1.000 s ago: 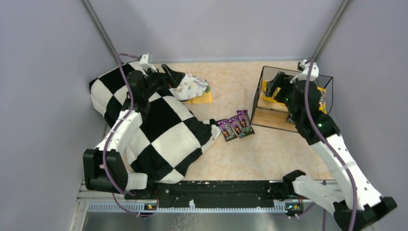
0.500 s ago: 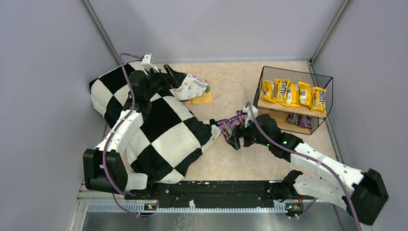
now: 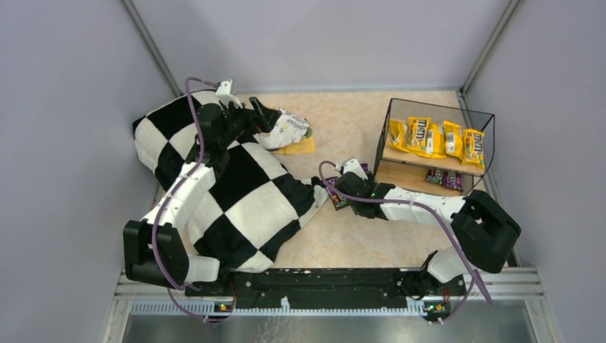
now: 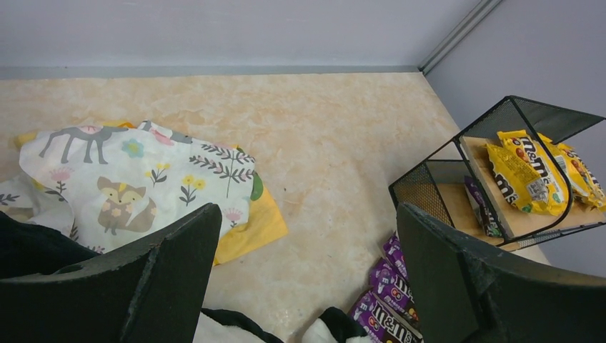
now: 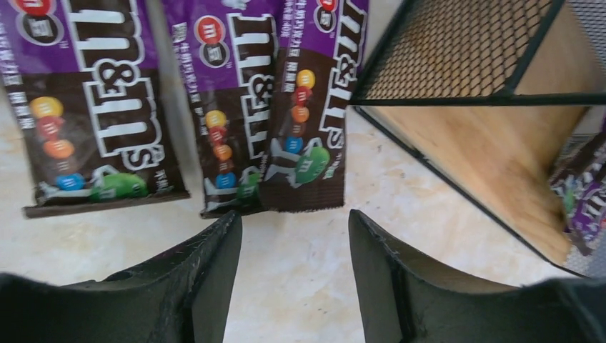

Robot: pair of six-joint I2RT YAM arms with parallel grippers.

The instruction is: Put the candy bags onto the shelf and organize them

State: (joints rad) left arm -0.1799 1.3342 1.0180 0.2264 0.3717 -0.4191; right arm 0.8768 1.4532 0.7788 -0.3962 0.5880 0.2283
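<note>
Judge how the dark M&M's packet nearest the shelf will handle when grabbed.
That packet lies flat and thin, so it probably bends easily. Its glossy film may slip in the jaws. It overlaps the middle packet, so lifting could drag that one.

"m&m's" on three brown-purple candy bags, "m&m's" on yellow candy bags on shelf

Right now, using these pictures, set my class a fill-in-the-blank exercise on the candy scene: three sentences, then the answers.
1. The yellow candy bags lie on the ___ tier of the shelf.
2. In the right wrist view, ___ dark candy bags lie on the table beside the shelf.
3. The right end effector has its jaws ___.
Missing words: top; three; open.
</note>
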